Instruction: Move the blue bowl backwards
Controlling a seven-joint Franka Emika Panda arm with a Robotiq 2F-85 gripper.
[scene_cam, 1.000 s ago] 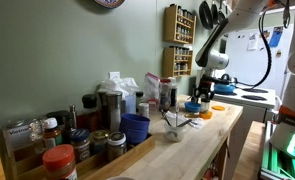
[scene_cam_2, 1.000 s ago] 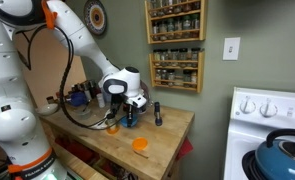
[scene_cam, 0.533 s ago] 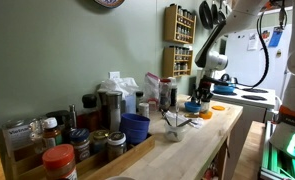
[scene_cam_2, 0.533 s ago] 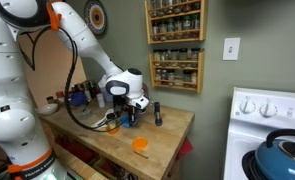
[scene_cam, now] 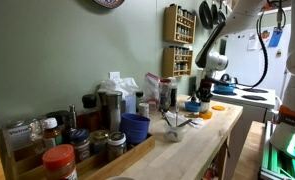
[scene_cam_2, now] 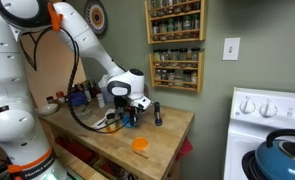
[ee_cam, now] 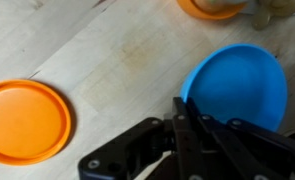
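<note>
The blue bowl [ee_cam: 237, 85] sits on the wooden counter, low, round and bright blue. In the wrist view my gripper [ee_cam: 184, 118] has its dark fingers pressed together over the bowl's left rim, shut on it. In both exterior views the arm reaches down to the counter, with the gripper [scene_cam: 200, 97] [scene_cam_2: 128, 111] right at the bowl [scene_cam: 192, 107] [scene_cam_2: 131, 119]. The bowl is mostly in plain view in the first and partly hidden in the second.
An orange lid [ee_cam: 25, 120] [scene_cam_2: 140, 144] lies flat on the counter near the bowl, with another orange item [ee_cam: 209, 8] beyond. A dark bottle [scene_cam_2: 156, 113], a dark blue cup [scene_cam: 135, 127], jars in a wooden tray [scene_cam: 77, 145], wall spice racks [scene_cam_2: 175, 45] and a stove [scene_cam_2: 272, 110] surround.
The jaws have closed onto the bowl's rim over the last second. The arm and the bowl have hardly shifted.
</note>
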